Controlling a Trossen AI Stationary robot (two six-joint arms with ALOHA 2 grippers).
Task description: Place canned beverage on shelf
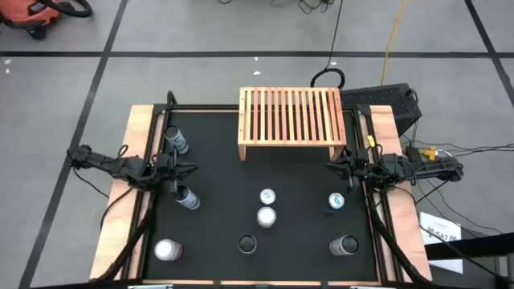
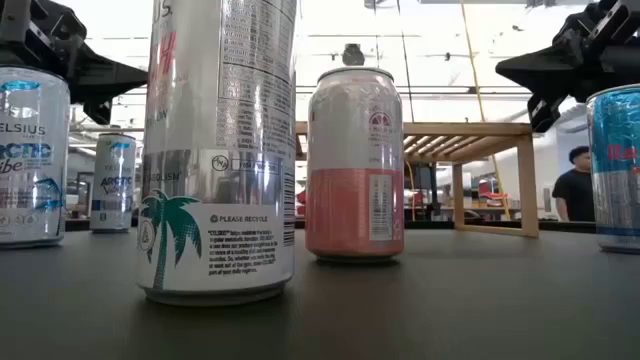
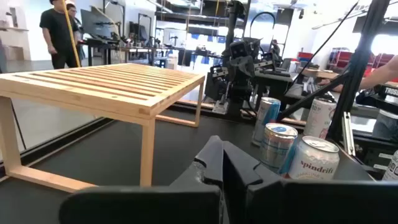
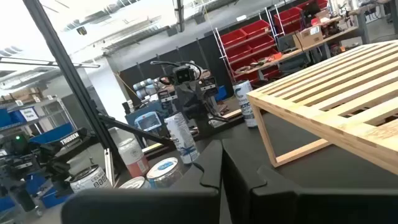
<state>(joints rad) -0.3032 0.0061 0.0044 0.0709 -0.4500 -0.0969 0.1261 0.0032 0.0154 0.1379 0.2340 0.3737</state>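
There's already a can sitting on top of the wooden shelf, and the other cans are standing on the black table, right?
Not quite. The high view shows the shelf with nothing on its slats; no can has been placed there yet. The rest is right: the cans, like the white-topped one near the middle, all stand on the black table.

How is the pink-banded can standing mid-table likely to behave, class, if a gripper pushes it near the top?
The pink-banded can stands upright, tall on a narrow base, so a high push would probably tip it. Once down, its round body would likely roll across the black table. Its smooth metal wall looks slippery.
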